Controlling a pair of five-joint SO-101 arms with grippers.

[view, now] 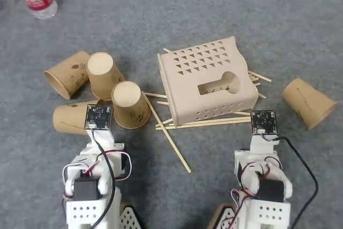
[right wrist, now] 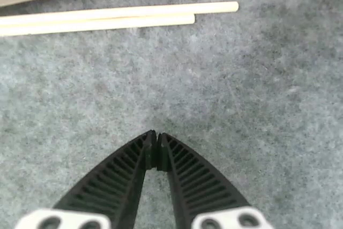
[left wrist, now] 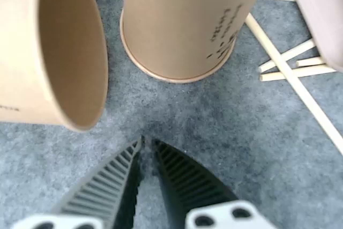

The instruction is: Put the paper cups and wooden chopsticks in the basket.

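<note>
Along the near edge of the tipped basket (view: 206,81), chopsticks (view: 209,123) run left to right; the lone cup (view: 308,102) lies sideways, mouth pointing away from it. Left pincer (left wrist: 148,142) and right pincer (right wrist: 156,135) are both closed, empty.

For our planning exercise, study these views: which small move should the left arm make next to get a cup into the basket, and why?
Probably open the left gripper. Its jaws are shut, and the nearest cup stands mouth down just ahead of it, apart from the tips. The gripper would likely have to open before it can close around that cup.
</note>
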